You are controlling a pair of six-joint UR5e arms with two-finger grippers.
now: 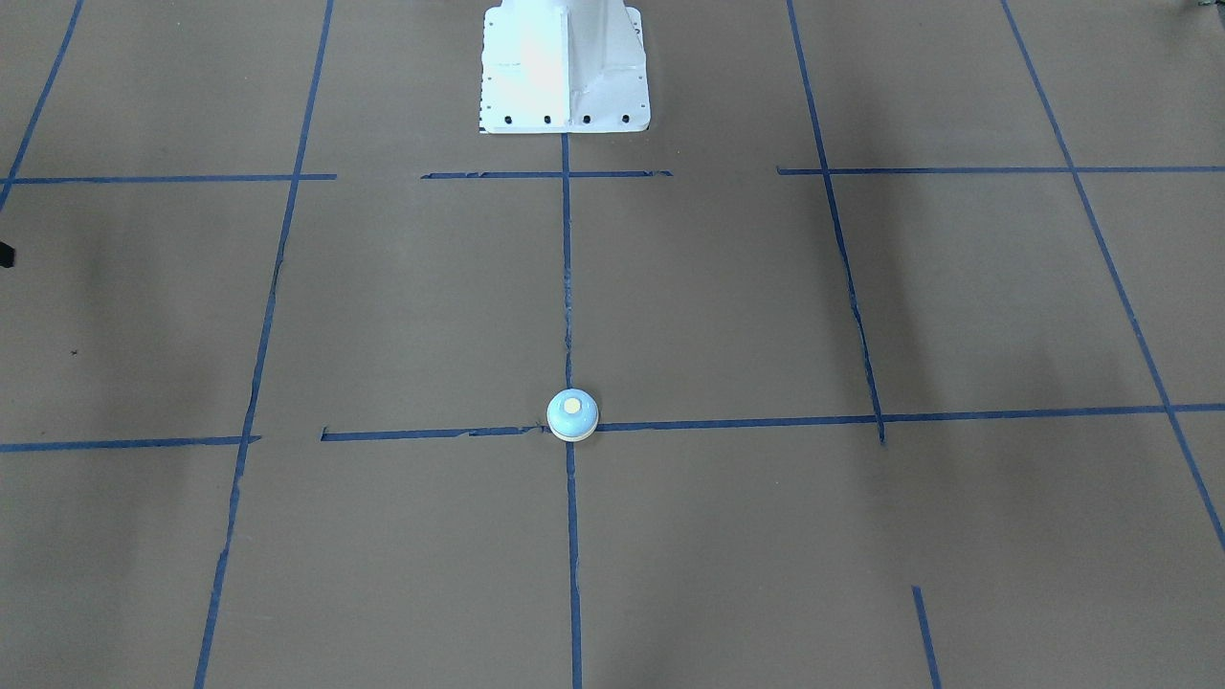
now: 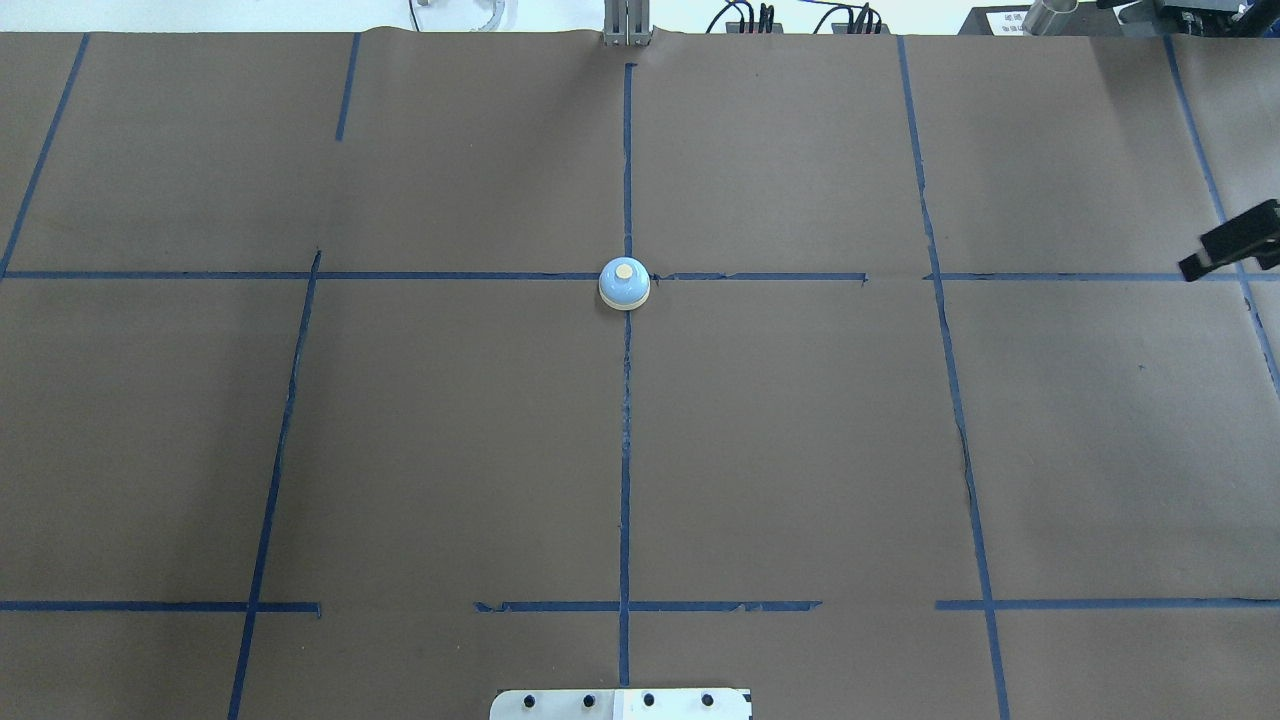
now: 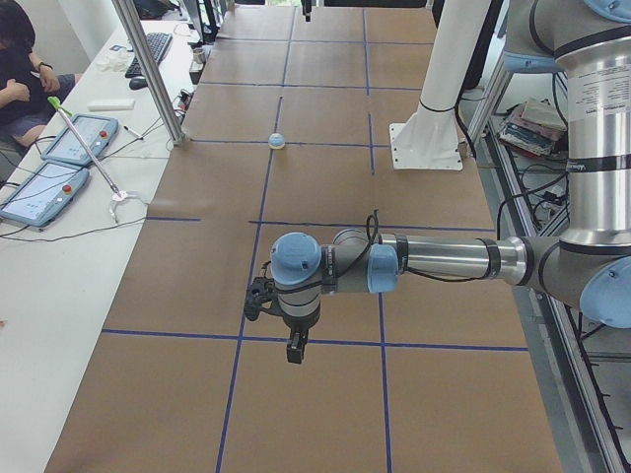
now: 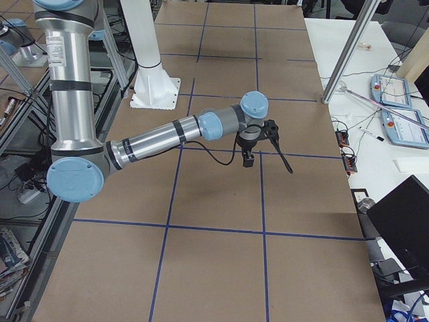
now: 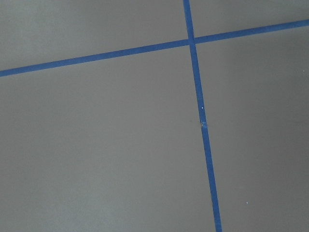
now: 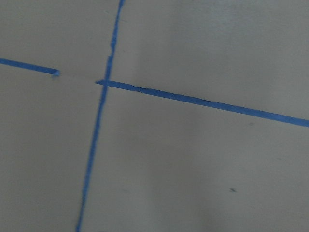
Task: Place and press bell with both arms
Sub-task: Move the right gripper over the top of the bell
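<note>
The small light-blue bell point(image 2: 624, 284) with its cream button stands upright on the brown paper where two blue tape lines cross, also seen in the front view point(image 1: 572, 414) and far off in the left view point(image 3: 278, 141). My left gripper point(image 3: 294, 350) hangs over the table's left end, far from the bell; I cannot tell its state. My right gripper point(image 4: 248, 159) hangs over the right end; only a black part shows at the overhead view's right edge point(image 2: 1230, 248). I cannot tell its state. Both wrist views show only paper and tape.
The white bolted pedestal point(image 1: 565, 67) stands on the near side of the bell on the centre line. Operators' desks with tablets point(image 3: 74, 138) and an aluminium post point(image 3: 148, 69) line the far edge. Blue tape divides the paper point(image 2: 800, 450) into squares.
</note>
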